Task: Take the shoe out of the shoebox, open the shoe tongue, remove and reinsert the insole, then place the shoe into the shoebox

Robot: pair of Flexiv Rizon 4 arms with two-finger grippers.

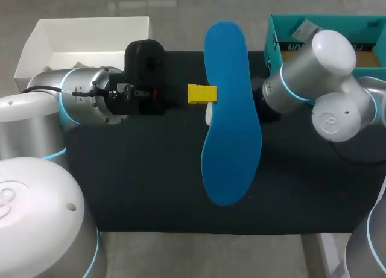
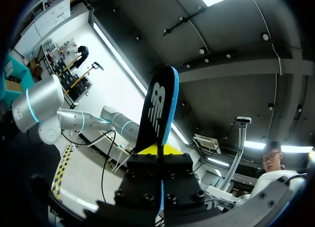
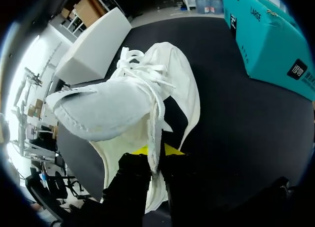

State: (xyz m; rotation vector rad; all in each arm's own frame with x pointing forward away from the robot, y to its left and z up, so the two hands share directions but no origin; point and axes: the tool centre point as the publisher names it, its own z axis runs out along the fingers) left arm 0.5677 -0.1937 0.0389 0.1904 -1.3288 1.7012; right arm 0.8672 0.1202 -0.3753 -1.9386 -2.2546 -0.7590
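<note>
My left gripper [image 1: 202, 93] is shut on the long edge of the blue insole [image 1: 229, 139] and holds it over the middle of the black mat, its blue face turned up. In the left wrist view the insole [image 2: 157, 104] stands edge-on out of the shut gripper [image 2: 158, 150]. The white shoe [image 3: 123, 104] lies under the insole, tongue and laces loose; only a sliver of the shoe [image 1: 209, 115] shows in the head view. My right gripper [image 3: 156, 150] is shut on the shoe's side wall at the opening. In the head view the insole hides it.
A teal shoebox [image 1: 283, 25] stands at the back right, close behind my right arm [image 1: 307, 73]. A white box [image 1: 90, 34] sits at the back left. The black mat [image 1: 151, 181] covers the table; its front half is bare.
</note>
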